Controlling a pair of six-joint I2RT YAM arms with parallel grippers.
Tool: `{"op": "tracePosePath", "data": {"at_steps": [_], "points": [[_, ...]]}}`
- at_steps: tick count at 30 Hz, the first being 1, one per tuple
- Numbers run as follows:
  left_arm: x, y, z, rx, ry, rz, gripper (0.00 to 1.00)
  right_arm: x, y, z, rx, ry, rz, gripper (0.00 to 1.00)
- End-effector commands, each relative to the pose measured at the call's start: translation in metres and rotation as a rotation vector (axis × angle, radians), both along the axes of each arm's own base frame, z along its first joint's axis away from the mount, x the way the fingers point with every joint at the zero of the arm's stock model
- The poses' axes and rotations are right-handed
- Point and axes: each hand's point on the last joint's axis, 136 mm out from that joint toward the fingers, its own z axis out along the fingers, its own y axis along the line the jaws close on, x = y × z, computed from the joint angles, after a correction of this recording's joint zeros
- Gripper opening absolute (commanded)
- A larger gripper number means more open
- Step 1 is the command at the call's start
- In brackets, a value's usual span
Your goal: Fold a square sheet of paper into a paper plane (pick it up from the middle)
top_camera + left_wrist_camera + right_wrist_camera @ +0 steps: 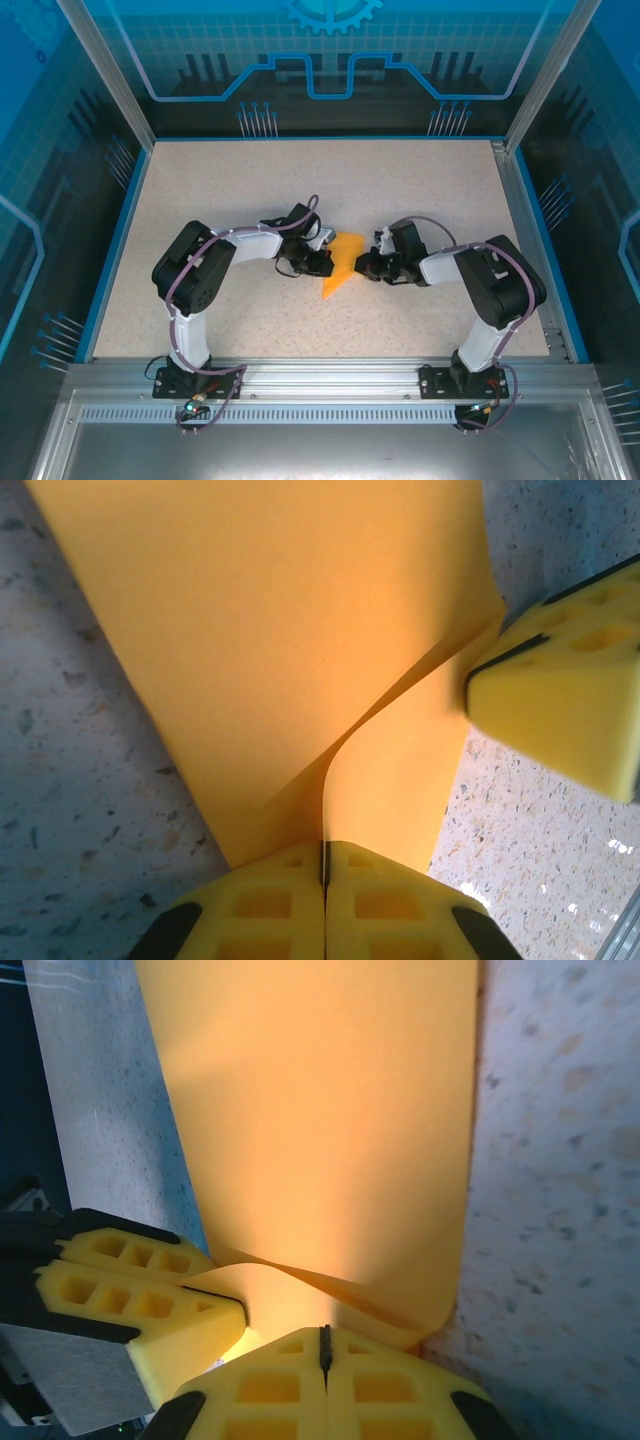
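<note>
The square sheet of paper (342, 270) is orange-yellow and creased into a pointed triangle, its tip toward the near left. It sits mid-table between both grippers. My left gripper (327, 260) is shut on its left edge. In the left wrist view the yellow fingers (262, 905) of my left gripper (324, 860) pinch a raised fold of the paper (280, 630). My right gripper (363, 266) is shut and empty at the opposite edge. In the right wrist view, my right gripper (324, 1345) is next to a curled flap of the paper (320, 1110), with the left gripper's fingers (140, 1295) close beside it.
The speckled tabletop (420, 190) has a blue raised border (112, 250) on the left, back and right. A metal rail (330, 368) carrying both arm bases runs along the near edge. Enclosure posts stand at the back corners.
</note>
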Motion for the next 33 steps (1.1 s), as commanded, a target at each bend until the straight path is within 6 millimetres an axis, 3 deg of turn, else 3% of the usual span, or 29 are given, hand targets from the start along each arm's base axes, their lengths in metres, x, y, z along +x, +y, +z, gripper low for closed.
{"op": "tracePosePath", "data": {"at_steps": [1,8,19,27,33], "points": [[-0.015,0.012,-0.023,0.072,0.066,-0.022,0.06,0.006,-0.003,0.019,0.006,-0.024,0.022,0.05],[-0.014,0.011,-0.022,0.071,0.066,-0.021,0.06,0.012,-0.005,0.01,-0.03,0.001,0.005,0.05],[-0.014,0.011,-0.022,0.071,0.064,-0.023,0.06,-0.001,-0.028,-0.037,-0.109,0.155,-0.076,0.05],[-0.015,0.012,-0.022,0.074,0.064,-0.025,0.06,0.016,-0.018,0.013,-0.024,0.024,-0.04,0.07],[-0.015,0.011,-0.022,0.074,0.064,-0.026,0.06,0.022,-0.018,0.013,-0.035,0.025,-0.026,0.07]]}}
